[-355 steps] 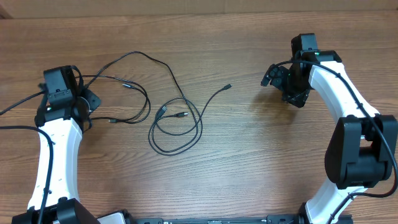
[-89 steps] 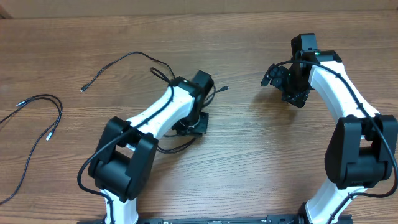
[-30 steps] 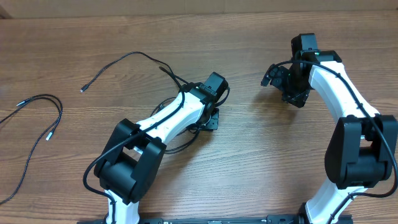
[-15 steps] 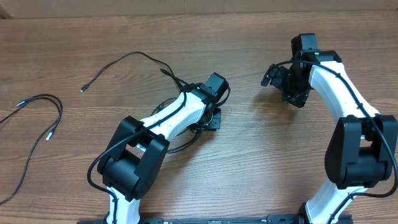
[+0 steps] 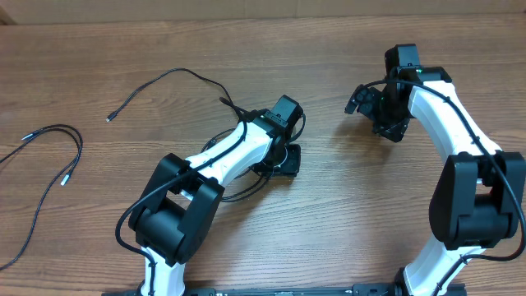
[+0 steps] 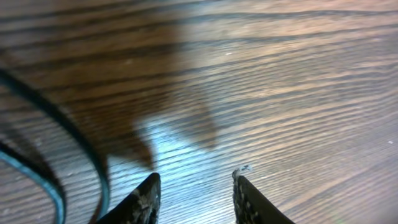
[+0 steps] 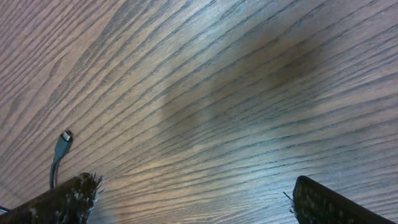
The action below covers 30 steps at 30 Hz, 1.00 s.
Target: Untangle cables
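The left gripper (image 6: 194,185) sat low over the middle of the table (image 5: 329,238), jaws a bit apart with just bare wood between them, holding nothing. The looped cables (image 6: 84,146) lay just beside it, mostly under that arm. One loose cable (image 5: 72,160) was over by the left edge. The right gripper (image 7: 193,186) hung wide open and empty, with a plug end (image 7: 64,138) near one finger.

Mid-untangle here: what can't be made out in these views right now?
- Coiled cables, overhead: the left arm covers most of the loop, so the crossings can't be traced.
- Cord, left wrist: blurred and cut off by the frame edges; I can't tell which cable it is.
- Plug, right wrist: its cord disappears behind the finger.
- Separated cable, overhead: runs off the left edge.
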Motion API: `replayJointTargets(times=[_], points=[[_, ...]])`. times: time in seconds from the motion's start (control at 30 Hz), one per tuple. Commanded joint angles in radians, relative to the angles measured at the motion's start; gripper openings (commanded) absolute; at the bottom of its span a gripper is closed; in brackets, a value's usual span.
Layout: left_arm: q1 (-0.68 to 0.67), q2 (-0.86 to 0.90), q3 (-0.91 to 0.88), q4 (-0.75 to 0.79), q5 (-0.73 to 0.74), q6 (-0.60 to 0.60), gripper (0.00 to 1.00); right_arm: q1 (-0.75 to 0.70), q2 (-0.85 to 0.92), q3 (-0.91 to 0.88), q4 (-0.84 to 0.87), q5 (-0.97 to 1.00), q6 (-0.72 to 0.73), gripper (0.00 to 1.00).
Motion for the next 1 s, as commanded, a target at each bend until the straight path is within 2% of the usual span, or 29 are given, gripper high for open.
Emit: replayJointTargets(times=[0.0, 0.2, 0.3, 0.43, 0.63, 0.83, 0.97], points=[[-0.001, 0.017, -0.001, 0.008, 0.039, 0.067, 0.38, 0.0, 0.001, 0.01, 0.003, 0.006, -0.001, 1.0], [0.058, 0.017, 0.082, -0.09, 0.035, 0.094, 0.41, 0.0, 0.001, 0.01, 0.003, 0.006, -0.001, 1.0], [0.088, 0.017, 0.093, -0.09, 0.031, 0.093, 0.43, 0.0, 0.001, 0.01, 0.003, 0.006, -0.001, 1.0], [0.097, 0.017, 0.08, -0.091, -0.05, 0.09, 0.41, 0.0, 0.001, 0.01, 0.003, 0.006, -0.001, 1.0], [0.072, 0.017, 0.026, -0.055, -0.175, -0.035, 0.42, 0.0, 0.001, 0.01, 0.003, 0.006, -0.001, 1.0], [0.048, 0.017, -0.035, 0.028, -0.1, -0.064, 0.35, 0.0, 0.001, 0.01, 0.003, 0.006, -0.001, 1.0], [0.027, 0.017, -0.037, 0.04, -0.026, -0.064, 0.35, 0.0, 0.001, 0.01, 0.003, 0.006, -0.001, 1.0]])
